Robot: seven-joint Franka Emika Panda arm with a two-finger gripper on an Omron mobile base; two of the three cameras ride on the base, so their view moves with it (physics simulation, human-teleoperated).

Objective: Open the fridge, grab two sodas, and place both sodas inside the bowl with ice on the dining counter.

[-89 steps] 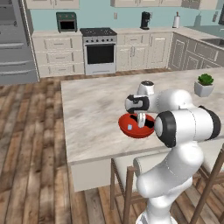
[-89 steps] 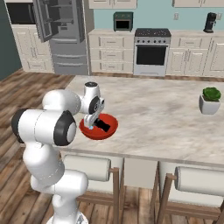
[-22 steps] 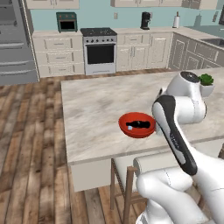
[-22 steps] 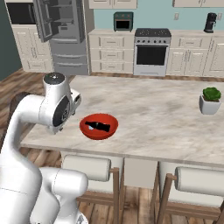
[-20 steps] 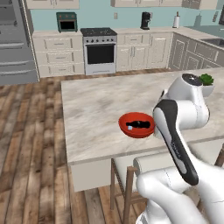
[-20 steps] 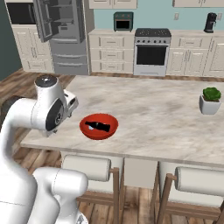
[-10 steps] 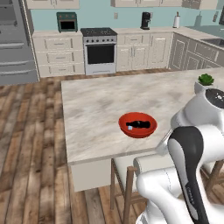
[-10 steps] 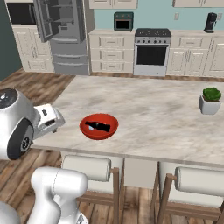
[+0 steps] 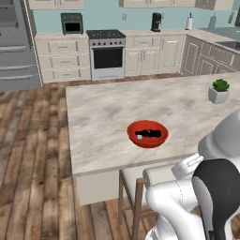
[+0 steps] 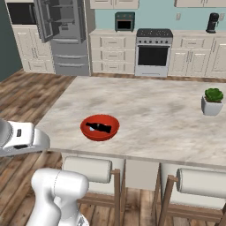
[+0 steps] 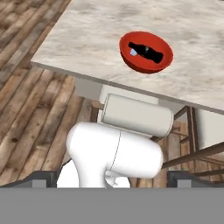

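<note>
The red bowl (image 9: 147, 143) (image 10: 99, 136) (image 11: 148, 68) sits on the beige dining counter (image 9: 103, 112) (image 10: 154, 110) (image 11: 87, 35) near its front edge. A dark soda bottle (image 9: 151, 133) (image 10: 99, 128) (image 11: 146, 51) lies flat in it beside a white ice cube (image 11: 133, 52). The grey fridge (image 9: 14, 51) (image 10: 62, 31) stands at the far wall with an upper door swung open. My gripper (image 11: 113, 178) is open and empty, its dark fingertips (image 11: 43, 178) wide apart. It hangs low, off the counter's front edge and well away from the bowl.
A potted plant (image 9: 219, 91) (image 10: 213, 101) stands on the counter's right side. Cushioned stools (image 10: 88, 170) (image 10: 203, 183) (image 11: 135, 114) are tucked under the counter's front edge. A stove (image 9: 107, 54) (image 10: 152, 52) and cream cabinets line the back wall. Wooden floor lies to the left.
The arm has swung away from over the bowl, down and back off the counter's front edge. The bowl has stayed put, but the dark bottle has settled flat in it. The gripper has opened, letting go of the bottle.
</note>
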